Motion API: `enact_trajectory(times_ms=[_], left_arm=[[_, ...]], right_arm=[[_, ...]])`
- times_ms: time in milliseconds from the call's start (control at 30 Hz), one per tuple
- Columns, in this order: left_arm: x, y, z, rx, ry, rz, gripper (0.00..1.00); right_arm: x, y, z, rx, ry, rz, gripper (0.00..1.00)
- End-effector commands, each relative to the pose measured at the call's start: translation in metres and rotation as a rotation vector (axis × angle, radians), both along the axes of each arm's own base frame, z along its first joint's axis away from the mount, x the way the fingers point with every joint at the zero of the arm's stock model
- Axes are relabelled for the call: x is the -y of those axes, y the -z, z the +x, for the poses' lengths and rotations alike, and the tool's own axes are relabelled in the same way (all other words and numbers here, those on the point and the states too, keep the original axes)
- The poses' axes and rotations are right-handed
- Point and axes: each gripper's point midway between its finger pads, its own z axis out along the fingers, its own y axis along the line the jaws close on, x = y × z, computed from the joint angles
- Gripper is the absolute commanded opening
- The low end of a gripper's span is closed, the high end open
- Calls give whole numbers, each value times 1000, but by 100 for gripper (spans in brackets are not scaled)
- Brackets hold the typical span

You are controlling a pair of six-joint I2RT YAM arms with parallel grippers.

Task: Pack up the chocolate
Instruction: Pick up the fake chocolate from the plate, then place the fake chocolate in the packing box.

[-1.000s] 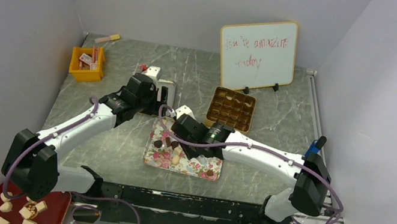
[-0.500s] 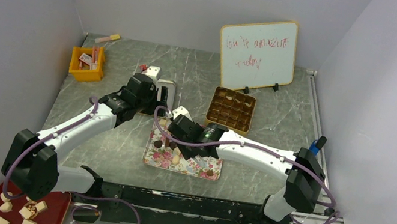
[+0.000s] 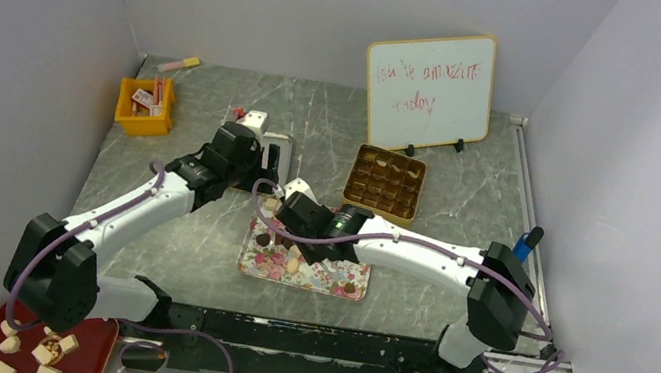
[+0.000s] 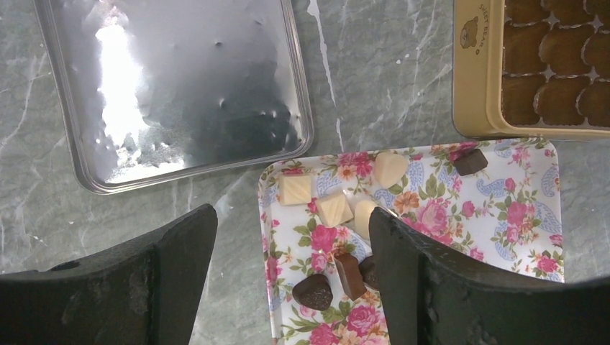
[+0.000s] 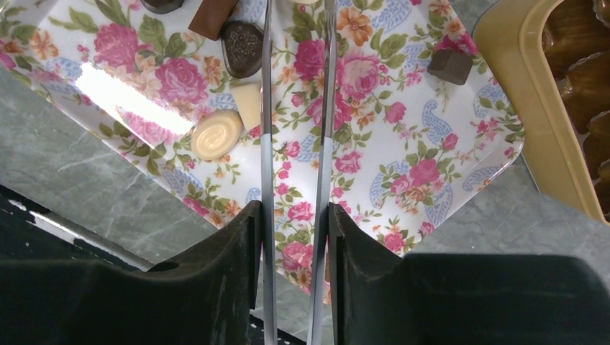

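While your right gripper (image 5: pixel 293 212) pinches the tweezers (image 5: pixel 267 144), chocolates (image 5: pixel 242 47) lie on the floral tray (image 5: pixel 431 180) just left of the blades; left gripper (image 4: pixel 291 215) spread. Pick step: next, lift the cream piece between the tips.

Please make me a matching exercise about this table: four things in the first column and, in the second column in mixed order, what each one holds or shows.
Column A
1. floral tray
2. gold box
3. yellow bin
4. whiteboard

Column B
a. red handwriting
b. loose dark and cream chocolate pieces
c. brown compartments
d. red-and-white packets

Pairs: 1-b, 2-c, 3-d, 4-a
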Motion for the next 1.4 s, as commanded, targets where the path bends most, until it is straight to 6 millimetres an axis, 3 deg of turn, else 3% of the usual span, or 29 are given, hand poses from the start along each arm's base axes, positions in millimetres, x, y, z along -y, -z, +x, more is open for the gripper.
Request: enact_trajectory(times_ms=[0, 200, 533, 733, 900, 1100, 1367], left_arm=[[1, -9, 7, 39, 1, 6, 82], [-2, -12, 8, 47, -13, 14, 82], [-1, -20, 15, 63, -36, 4, 82], [1, -23, 18, 69, -39, -3, 82], [5, -25, 22, 74, -33, -11, 82], [6, -27, 22, 75, -25, -17, 82], [4, -26, 19, 73, -19, -7, 82]], right_arm=[[-8, -22, 14, 72, 28, 56, 17], [-4, -41, 16, 97, 59, 91, 0], [4, -88, 14, 132, 106, 175, 0], [21, -123, 22, 209, 182, 201, 0], [51, -139, 56, 272, 316, 200, 0], [85, -138, 108, 305, 437, 202, 0], [100, -121, 159, 293, 495, 205, 0]])
